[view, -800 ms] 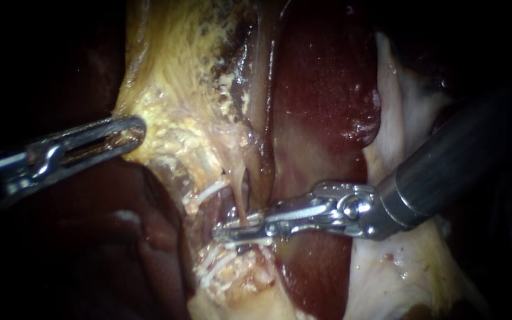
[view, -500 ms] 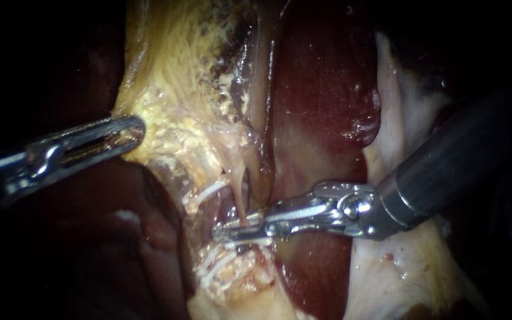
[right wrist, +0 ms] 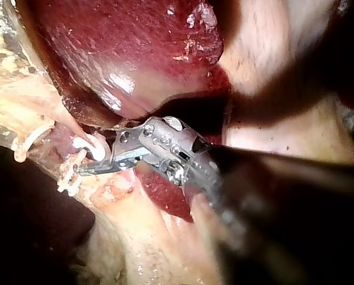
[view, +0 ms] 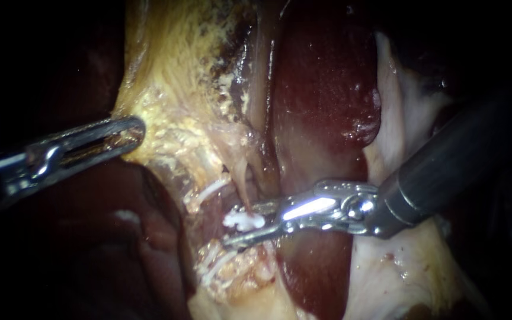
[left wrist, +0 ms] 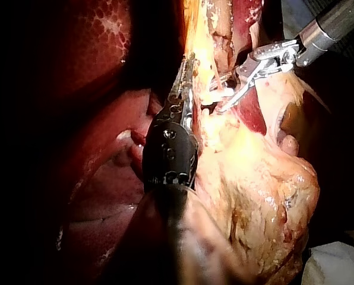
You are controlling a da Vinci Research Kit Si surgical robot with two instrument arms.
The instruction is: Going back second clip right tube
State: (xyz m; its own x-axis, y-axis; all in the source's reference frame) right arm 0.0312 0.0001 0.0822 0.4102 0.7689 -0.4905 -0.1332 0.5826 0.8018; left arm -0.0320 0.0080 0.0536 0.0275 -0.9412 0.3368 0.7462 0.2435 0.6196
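Note:
A thin pale tube (view: 242, 185) runs down between the liver (view: 321, 89) and yellowish fatty tissue (view: 173, 77). A white clip (view: 243, 221) sits across it. My right instrument (view: 238, 225) comes in from the right, and its jaws stand open around the clip with a gap showing. The right wrist view shows the same clip (right wrist: 91, 148) beside the open jaws of my right instrument (right wrist: 91, 160). My left instrument (view: 131, 130) is shut on the edge of the yellowish tissue, also seen in the left wrist view (left wrist: 186, 77).
Another white clip-like piece (view: 207, 191) lies just up and left of the tube, and more white strands (view: 214, 266) lie below. Pale tissue (view: 398, 272) lies under the right shaft. Dark liver (view: 120, 237) fills the lower left.
My right instrument's jaws, shut across the tube before, have opened, and a white clip now shows on the tube. The left instrument has not moved.

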